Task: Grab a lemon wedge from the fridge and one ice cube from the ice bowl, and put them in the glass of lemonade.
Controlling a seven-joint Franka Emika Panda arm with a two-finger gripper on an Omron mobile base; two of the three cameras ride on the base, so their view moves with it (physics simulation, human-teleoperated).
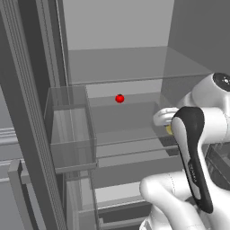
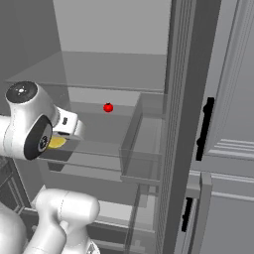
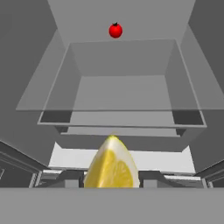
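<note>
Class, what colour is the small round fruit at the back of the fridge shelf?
Bright red. The small round fruit shows best in the hand view, beyond the lemon wedge.

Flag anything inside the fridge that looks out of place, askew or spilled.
Nothing stands out. The small red fruit sits upright on a glass shelf of the fridge, and the lemon wedge sits point up at the gripper. No spill shows.

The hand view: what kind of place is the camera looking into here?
Most likely the inside of an open fridge: glass shelves stacked one above another, a small red fruit at the back, and a lemon wedge close in front.
</note>
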